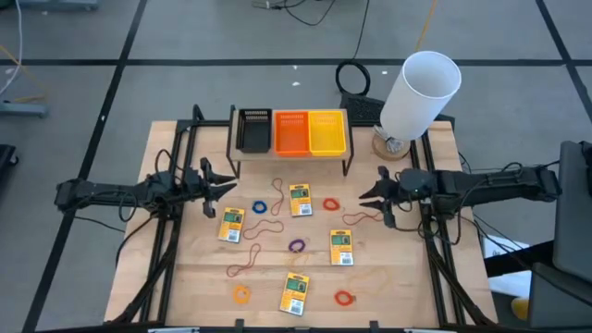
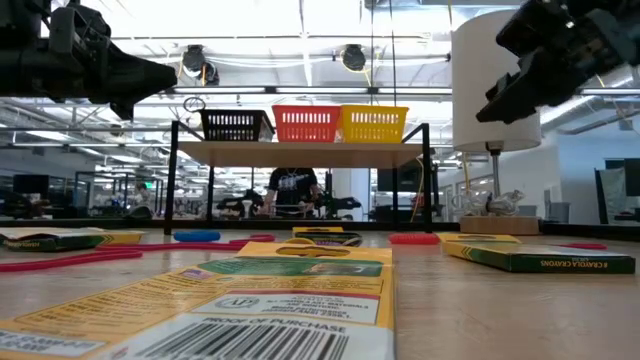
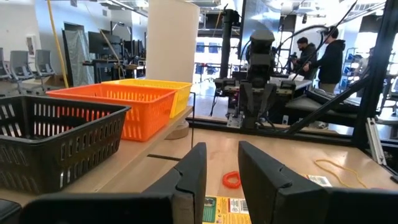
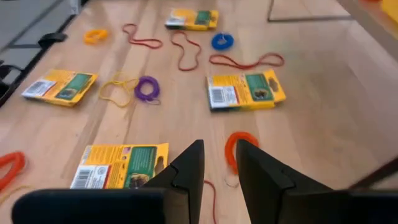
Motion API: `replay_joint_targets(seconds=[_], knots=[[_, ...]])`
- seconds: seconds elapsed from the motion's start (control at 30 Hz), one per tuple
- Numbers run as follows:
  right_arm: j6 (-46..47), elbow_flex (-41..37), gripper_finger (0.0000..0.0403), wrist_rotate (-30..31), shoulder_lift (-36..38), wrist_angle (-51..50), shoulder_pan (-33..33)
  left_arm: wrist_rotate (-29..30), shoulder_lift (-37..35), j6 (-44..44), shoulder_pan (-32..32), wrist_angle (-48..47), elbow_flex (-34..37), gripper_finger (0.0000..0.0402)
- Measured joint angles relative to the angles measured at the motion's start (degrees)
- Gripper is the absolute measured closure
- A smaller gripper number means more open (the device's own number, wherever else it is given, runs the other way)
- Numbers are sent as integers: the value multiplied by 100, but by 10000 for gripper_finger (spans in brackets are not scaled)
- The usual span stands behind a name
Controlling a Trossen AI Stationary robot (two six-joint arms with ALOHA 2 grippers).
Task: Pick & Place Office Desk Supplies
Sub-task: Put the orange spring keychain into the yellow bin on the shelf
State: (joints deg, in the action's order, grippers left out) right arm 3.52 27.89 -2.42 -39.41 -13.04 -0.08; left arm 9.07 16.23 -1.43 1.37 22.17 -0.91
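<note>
Four flat yellow crayon packs [image 1: 300, 199] lie spread over the wooden table [image 1: 398, 296], from its middle toward the near edge, with rubber-band loops [image 1: 296, 246] scattered between them; nothing is in the three bins [image 1: 291, 131] on the raised shelf at the far edge. The packs look light, stiff and thin, best pinched across a long edge; the bands are limp and likely to slip or snag. The left gripper [image 1: 220, 185] and right gripper [image 1: 370, 196] hover over the side edges, jaws narrowly parted, holding nothing. The wood looks smooth; a workshop with people lies beyond.
</note>
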Motion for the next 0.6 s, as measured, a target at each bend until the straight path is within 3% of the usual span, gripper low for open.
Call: replay_joint_targets(seconds=[0.3, 0.6], knots=[[857, 103, 316, 287, -907, -190, 159, 1, -1, -343, 0, 65, 0, 321], [747, 102, 316, 397, -1923, 551, 181, 3, 0, -363, 0, 76, 0, 321]])
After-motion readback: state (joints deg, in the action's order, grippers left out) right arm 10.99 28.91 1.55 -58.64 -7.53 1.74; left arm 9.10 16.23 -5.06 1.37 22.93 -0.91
